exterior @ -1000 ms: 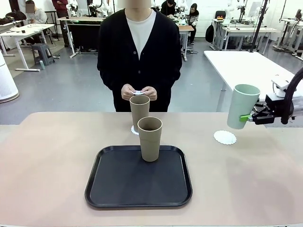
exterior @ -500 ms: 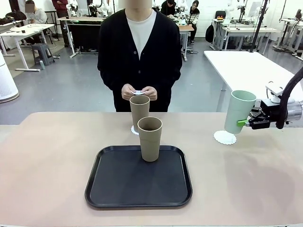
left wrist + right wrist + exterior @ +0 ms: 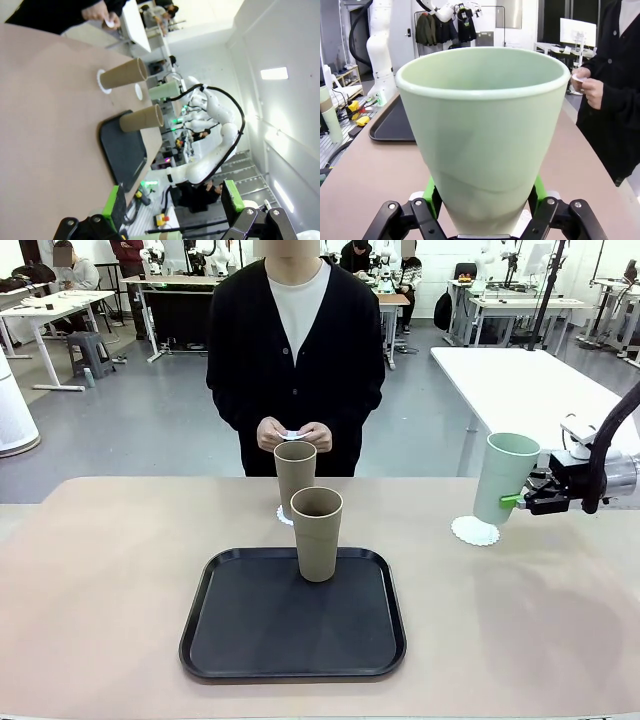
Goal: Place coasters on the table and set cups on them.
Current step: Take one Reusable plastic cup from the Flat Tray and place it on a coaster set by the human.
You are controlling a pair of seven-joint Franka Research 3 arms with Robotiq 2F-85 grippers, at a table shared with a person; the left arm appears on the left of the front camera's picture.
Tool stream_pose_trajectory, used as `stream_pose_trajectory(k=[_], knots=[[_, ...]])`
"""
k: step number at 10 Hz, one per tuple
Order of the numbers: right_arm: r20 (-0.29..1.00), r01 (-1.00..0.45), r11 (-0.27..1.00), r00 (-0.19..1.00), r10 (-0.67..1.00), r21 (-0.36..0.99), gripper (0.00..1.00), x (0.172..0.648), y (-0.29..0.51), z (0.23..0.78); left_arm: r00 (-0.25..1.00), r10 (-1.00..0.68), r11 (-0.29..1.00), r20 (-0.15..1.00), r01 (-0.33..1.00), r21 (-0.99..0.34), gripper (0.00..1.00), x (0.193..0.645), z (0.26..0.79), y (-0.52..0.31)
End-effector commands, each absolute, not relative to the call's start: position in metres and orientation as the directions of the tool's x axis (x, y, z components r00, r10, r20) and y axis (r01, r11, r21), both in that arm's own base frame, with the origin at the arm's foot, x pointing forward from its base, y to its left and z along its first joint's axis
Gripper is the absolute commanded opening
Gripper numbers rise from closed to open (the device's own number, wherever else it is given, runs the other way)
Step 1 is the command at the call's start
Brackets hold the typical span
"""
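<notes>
No legible text, labels, brands or numbers in any view; cups, tray and table surfaces are plain, unmarked.

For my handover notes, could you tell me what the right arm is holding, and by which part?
The mint cup, pinched across its lower wall, near the base.

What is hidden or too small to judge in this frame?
Whether the mint green cup rests on the right coaster or just above it: unclear in front view; in right wrist view the cup hides the coaster.
What the white item in the person's hands is: too small in front view.
The far coaster: in front view mostly hidden by the far tan cup and near tan cup.
</notes>
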State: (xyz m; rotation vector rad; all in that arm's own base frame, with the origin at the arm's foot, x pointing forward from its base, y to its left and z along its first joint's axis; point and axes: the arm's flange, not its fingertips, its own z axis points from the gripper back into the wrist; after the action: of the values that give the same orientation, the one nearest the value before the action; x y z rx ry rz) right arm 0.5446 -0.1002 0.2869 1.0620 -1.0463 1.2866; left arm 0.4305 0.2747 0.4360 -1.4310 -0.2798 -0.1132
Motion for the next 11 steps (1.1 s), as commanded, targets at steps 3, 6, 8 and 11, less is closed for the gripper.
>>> stream_pose_trajectory(k=[3, 6, 8, 11], knots=[[0.977, -1.0, 0.0, 0.018, 0.214, 0.019, 0.81, 0.564, -0.084, 0.263, 0.962, 0.087, 0.14, 0.26, 0.247, -0.959, 1.0, 0.43, 0.438, 0.274], [0.981, -1.0, -0.021, 0.002, 0.195, 0.006, 0.81, 0.571, -0.087, 0.251, 0.962, 0.087, 0.14, 0.26, 0.247, -0.959, 1.0, 0.43, 0.438, 0.274], [0.982, -1.0, -0.016, 0.007, 0.191, 0.011, 0.81, 0.577, -0.09, 0.248, 0.962, 0.087, 0.14, 0.26, 0.247, -0.959, 1.0, 0.43, 0.438, 0.274], [0.982, -1.0, -0.015, 0.022, 0.189, 0.025, 0.81, 0.578, -0.093, 0.244, 0.962, 0.087, 0.14, 0.26, 0.247, -0.959, 1.0, 0.43, 0.438, 0.274]])
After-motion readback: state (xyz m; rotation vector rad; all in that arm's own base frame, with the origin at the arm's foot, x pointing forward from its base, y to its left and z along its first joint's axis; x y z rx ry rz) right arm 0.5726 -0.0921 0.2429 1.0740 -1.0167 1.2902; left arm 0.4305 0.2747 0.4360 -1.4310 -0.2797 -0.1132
